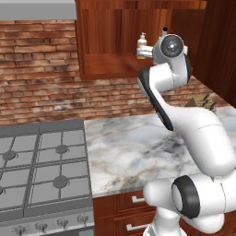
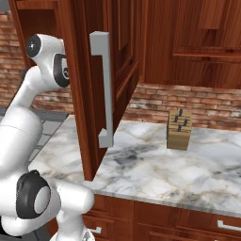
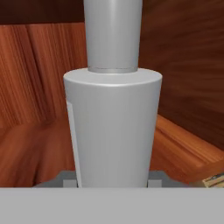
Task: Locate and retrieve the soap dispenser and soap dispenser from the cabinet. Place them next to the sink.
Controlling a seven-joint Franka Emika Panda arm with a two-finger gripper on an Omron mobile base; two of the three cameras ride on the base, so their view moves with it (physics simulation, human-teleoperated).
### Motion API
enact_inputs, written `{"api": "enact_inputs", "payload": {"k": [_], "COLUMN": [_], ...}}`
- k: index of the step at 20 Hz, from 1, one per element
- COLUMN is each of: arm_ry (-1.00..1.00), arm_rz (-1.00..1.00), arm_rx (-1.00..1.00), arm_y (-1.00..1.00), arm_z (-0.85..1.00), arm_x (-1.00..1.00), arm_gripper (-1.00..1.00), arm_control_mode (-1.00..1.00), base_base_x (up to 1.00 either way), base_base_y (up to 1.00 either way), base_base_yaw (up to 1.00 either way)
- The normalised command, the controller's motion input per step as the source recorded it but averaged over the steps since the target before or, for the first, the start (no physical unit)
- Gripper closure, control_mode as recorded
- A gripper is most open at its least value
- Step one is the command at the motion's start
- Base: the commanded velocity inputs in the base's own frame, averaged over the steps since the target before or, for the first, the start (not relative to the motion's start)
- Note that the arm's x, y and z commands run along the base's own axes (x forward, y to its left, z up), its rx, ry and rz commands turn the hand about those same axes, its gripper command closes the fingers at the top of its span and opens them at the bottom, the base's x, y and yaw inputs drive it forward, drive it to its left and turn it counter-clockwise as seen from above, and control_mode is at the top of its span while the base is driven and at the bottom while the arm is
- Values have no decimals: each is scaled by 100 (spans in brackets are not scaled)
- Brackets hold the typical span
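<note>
My gripper [image 3: 113, 180] reaches into the open reddish-brown cabinet [image 1: 106, 67] and is shut on the pale grey soap dispenser [image 3: 113, 127]. That bottle stands upright and very close in the hand view, its body between my two fingertips. In the left base view its black top [image 1: 164, 31] pokes up just behind my wrist. The orange soap dispenser [image 1: 142, 45] with a white pump stands on the same shelf, just left of my hand. The sink is out of view.
Below the cabinet runs a marble counter [image 1: 133, 147], with a gas stove [image 1: 41, 166] to its left. A wooden knife block [image 2: 179, 129] stands at the back right. A cabinet door with a long silver handle [image 2: 103, 89] hangs close beside the arm.
</note>
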Motion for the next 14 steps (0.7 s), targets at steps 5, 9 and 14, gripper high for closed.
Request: {"api": "enact_inputs", "payload": {"k": [5, 9, 14], "arm_ry": [0, 0, 0], "arm_rz": [0, 0, 1], "arm_rx": [0, 0, 0], "arm_y": [2, 11, 14], "arm_z": [8, 4, -1], "arm_x": [-84, -83, -83], "arm_gripper": [100, 100, 100], "arm_control_mode": [-100, -100, -100], "base_base_x": [0, 0, 0], "base_base_y": [0, 0, 0], "base_base_yaw": [0, 0, 0]}}
